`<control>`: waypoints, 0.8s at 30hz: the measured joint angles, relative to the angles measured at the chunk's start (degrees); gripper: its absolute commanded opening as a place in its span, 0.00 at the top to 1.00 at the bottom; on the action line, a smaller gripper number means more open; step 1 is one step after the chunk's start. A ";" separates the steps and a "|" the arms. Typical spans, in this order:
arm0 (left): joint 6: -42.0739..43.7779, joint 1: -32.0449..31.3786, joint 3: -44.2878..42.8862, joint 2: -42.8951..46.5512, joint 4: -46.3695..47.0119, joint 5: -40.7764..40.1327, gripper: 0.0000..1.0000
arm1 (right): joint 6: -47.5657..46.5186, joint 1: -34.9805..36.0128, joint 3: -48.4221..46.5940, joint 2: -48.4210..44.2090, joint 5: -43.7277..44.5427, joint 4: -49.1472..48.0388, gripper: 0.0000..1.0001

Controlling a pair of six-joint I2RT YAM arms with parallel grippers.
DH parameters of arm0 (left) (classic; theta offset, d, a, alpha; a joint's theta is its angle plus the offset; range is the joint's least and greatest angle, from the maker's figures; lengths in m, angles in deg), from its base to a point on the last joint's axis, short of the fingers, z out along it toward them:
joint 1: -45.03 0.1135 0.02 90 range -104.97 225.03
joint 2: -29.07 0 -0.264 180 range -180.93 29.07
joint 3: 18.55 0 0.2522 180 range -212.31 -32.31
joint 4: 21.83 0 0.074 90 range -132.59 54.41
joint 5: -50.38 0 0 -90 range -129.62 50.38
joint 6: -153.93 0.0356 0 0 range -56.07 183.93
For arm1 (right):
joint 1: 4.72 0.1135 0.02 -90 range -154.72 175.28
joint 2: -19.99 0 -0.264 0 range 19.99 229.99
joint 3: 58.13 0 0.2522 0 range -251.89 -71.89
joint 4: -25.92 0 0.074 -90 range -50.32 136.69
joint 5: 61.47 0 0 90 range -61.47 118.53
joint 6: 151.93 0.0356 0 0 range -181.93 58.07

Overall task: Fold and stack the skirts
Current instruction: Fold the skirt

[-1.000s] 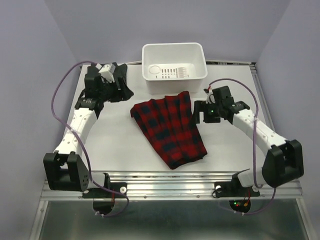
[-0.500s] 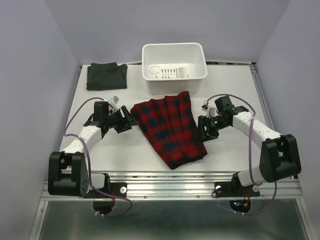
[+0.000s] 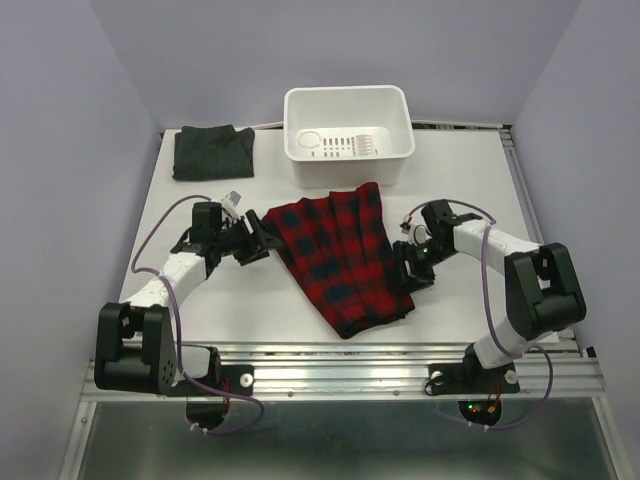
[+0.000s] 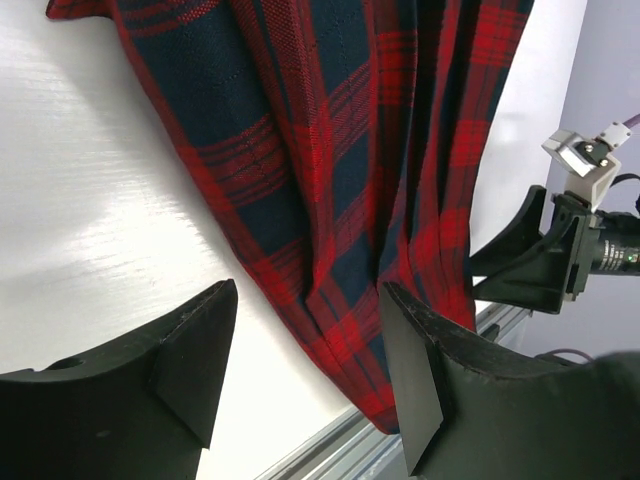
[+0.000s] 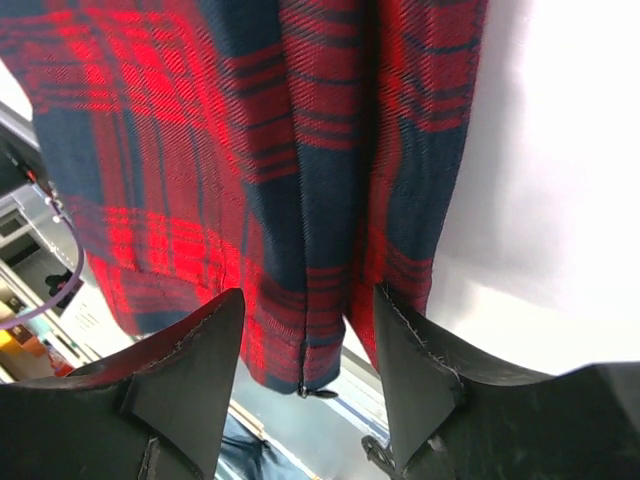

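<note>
Left fingers point(image 4: 190, 355), right fingers point(image 5: 190, 370) nearer plaid skirt point(image 3: 340, 255)

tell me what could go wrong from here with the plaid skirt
The plaid skirt lies in overlapping pleats, so the open left jaws and right jaws at its side edges may catch only the top layer, skewing the fold. Its far end sits close to the white tub, so a lift might snag there.
</note>
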 measured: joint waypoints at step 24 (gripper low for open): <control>0.39 -2.32 -1.44 0.00 1.03 0.04 0.32 | -2.43 0.81 -8.98 -0.31 6.86 -0.98 0.99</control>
